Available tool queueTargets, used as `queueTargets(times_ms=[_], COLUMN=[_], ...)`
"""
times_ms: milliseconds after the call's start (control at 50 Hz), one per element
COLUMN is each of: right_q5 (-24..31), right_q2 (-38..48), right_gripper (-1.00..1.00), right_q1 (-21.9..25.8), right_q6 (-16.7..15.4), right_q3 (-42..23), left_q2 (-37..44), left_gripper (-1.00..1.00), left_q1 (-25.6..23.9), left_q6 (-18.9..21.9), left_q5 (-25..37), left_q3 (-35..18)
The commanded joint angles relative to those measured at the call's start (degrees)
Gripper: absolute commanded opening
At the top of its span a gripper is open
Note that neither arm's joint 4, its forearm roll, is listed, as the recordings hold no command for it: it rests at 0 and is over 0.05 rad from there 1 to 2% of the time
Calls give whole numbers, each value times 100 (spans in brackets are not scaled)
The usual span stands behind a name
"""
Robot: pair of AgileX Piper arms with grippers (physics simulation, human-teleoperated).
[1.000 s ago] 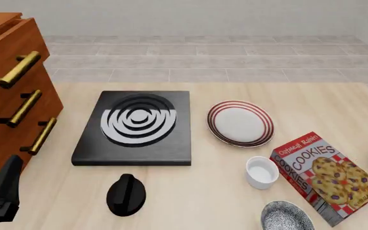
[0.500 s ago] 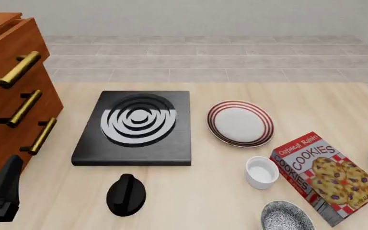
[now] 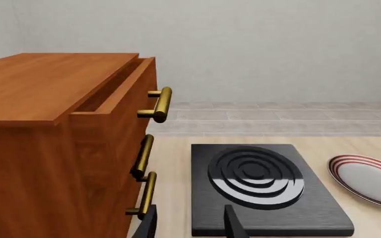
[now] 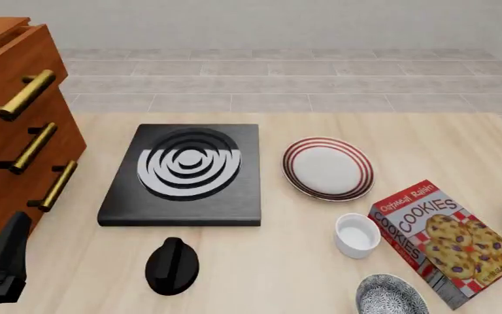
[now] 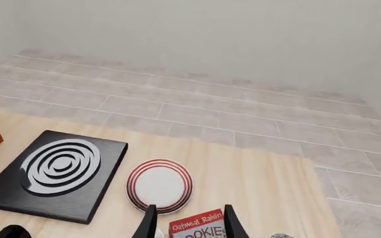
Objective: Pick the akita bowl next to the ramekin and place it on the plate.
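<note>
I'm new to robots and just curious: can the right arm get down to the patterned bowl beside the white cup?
Probably yes. The akita bowl sits in the open beside the ramekin, nothing covering it. The right pincer is open; only the cookie box stands close by.

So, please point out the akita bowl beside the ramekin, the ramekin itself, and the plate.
akita bowl [image 4: 391,295], front view, on its patterned inside.
ramekin [image 4: 357,233], front view, on its white inside.
plate [image 4: 328,167], front view, on its white centre.
</note>
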Motion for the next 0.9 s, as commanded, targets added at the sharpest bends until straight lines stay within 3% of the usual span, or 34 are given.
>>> queueTargets(times_ms=[20, 180, 260, 280, 460, 500, 640, 680, 740, 780, 900], right_q5=[707, 1080, 1288, 1316, 1632, 1724, 1811, 1826, 1823, 1888, 1953], right_q2=[339, 426, 618, 644, 867, 915, 1056, 1188, 1156, 1295, 1373], right_gripper=[100, 100, 100, 100, 100, 100, 100, 100, 100, 100, 100], right_q1=[126, 56, 64, 31, 209, 79, 99, 251, 121, 269, 313], right_q6=[198, 226, 654, 576, 1000, 785, 769, 1077, 884, 1089, 1142], right_q3=[-813, -1163, -1237, -1241, -1177, -1169, -1215, -1039, -1060, -929, -839], left_q2=[0, 0, 0, 0, 0, 0, 0, 0, 0, 0, 0], left_gripper=[100, 100, 100, 100, 100, 100, 100, 100, 100, 100, 100], left_q1=[0, 0, 0, 0, 0, 0, 0, 0, 0, 0, 0], left_q6=[0, 0, 0, 0, 0, 0, 0, 0, 0, 0, 0], left_q5=[0, 0, 0, 0, 0, 0, 0, 0, 0, 0, 0], left_q3=[0, 0, 0, 0, 0, 0, 0, 0, 0, 0, 0])
